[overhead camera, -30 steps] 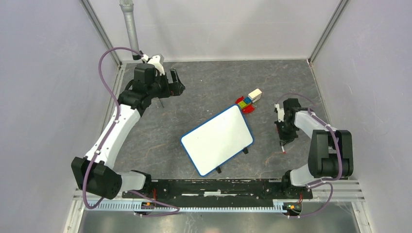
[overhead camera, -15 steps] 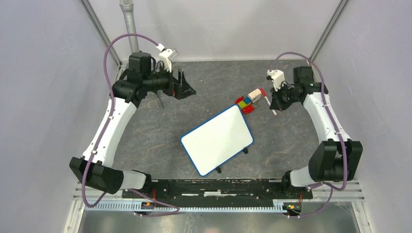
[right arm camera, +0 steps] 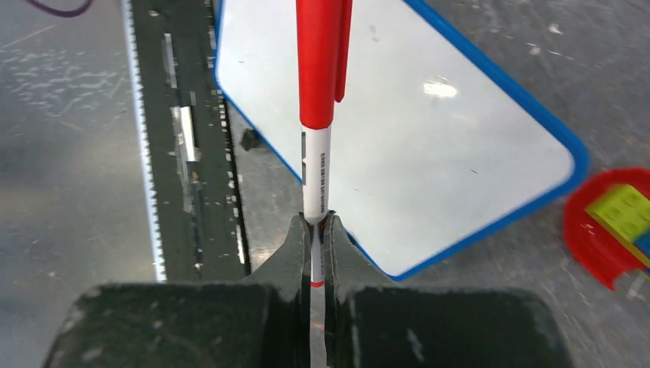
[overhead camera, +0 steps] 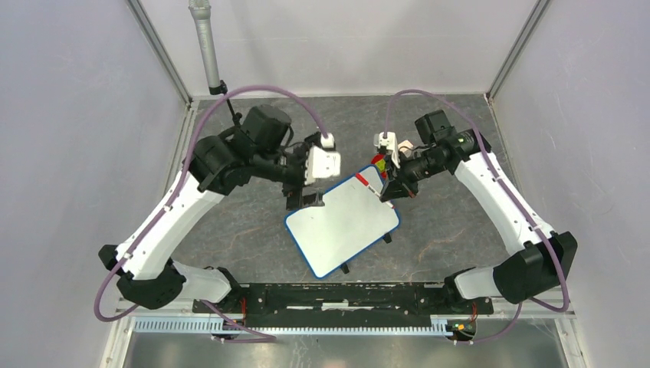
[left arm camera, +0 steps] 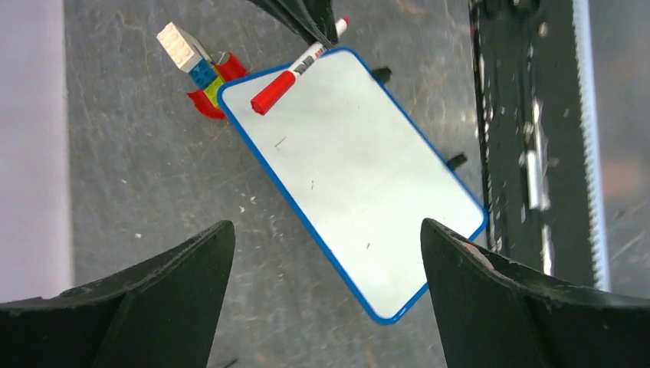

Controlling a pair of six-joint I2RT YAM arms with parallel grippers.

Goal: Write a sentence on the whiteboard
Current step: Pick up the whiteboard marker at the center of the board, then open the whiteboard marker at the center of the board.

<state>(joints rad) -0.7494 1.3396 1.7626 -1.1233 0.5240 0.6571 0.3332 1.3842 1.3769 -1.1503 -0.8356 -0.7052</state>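
**Marker gripped over far corner of whiteboard, left jaws wide open**

Top view: whiteboard (overhead camera: 343, 221) lies mid-table, turned diagonally, near corner close to the black base rail (overhead camera: 345, 295). Two wire legs stick out on its near-right edge. Grey mat (overhead camera: 245, 222) shows on both sides of the board, out to the enclosure walls. Left gripper (overhead camera: 304, 202) hangs over the board's far-left corner. Right gripper (overhead camera: 389, 192) sits at the far-right corner, and the red-capped marker (overhead camera: 360, 178) reaches from it across the far edge. Toy blocks (overhead camera: 377, 161) are mostly hidden behind the right wrist.

Left wrist view: fingers spread wide, nothing between them, board framed in the gap. Board face is plain white with a few tiny dark specks. Blocks are clear here, a white brick on coloured ones in a red dish, just beside the board's corner. Right gripper cut off at the top.

Right wrist view: fingers clamped on the marker's white barrel near its tail, cap end pointing out over the board. Can't tell whether the marker touches the surface. Dish cut off at the right edge. Barrel print is too small to read.
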